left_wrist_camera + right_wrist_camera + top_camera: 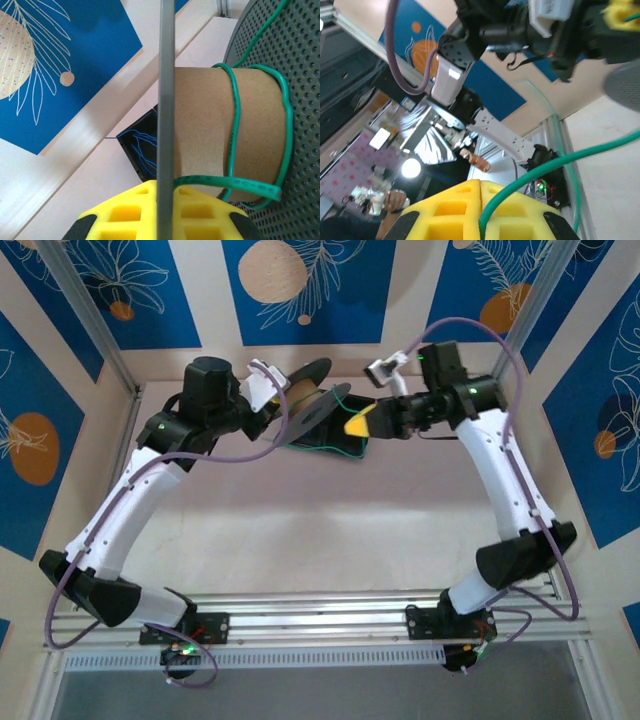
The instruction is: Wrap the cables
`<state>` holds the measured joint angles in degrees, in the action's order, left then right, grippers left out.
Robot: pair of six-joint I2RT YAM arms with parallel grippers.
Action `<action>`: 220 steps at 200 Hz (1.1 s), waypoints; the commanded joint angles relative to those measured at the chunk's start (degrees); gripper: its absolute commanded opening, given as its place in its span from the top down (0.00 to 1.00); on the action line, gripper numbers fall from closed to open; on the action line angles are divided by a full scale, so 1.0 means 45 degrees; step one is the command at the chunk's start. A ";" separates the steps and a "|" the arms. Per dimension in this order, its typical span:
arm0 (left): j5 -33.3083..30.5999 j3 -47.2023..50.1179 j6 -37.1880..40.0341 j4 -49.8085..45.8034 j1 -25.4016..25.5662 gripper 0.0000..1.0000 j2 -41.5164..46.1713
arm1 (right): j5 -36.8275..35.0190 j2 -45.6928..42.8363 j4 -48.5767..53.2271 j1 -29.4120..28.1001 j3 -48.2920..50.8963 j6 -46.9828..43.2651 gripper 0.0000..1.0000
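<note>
The green cable [235,125], wound twice round the cardboard core [200,125], is pinched by the right gripper [481,215] at three o'clock of the spool [303,400]. The flange [165,75] is clamped by the left gripper [162,205]. Light tension should be applied and the turns laid side by side.

Near and central tabletop [330,540] is open for passage. At far centre, spool [318,405] and black tray [335,445] obstruct access along the far wall.
</note>
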<state>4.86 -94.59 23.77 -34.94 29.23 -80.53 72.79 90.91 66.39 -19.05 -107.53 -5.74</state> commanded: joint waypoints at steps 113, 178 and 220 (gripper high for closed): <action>-0.3998 0.0822 -0.2890 0.2451 0.0897 1.00 0.0181 | -0.5766 0.2432 -0.2775 -0.5143 -0.2417 0.4920 1.00; -0.5044 0.0495 -0.6954 0.1913 0.1119 1.00 0.0507 | -0.9436 0.1956 -0.6083 -0.6138 0.0819 0.6364 1.00; -0.4623 0.0456 -1.0895 0.1385 0.1082 1.00 0.0732 | -1.0689 -0.0262 -1.1409 -0.6138 0.5180 0.8179 0.92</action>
<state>-15.99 -90.30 -9.45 -38.98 33.52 -80.20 27.66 93.43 26.52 -44.34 -91.66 24.73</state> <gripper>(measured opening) 0.073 0.068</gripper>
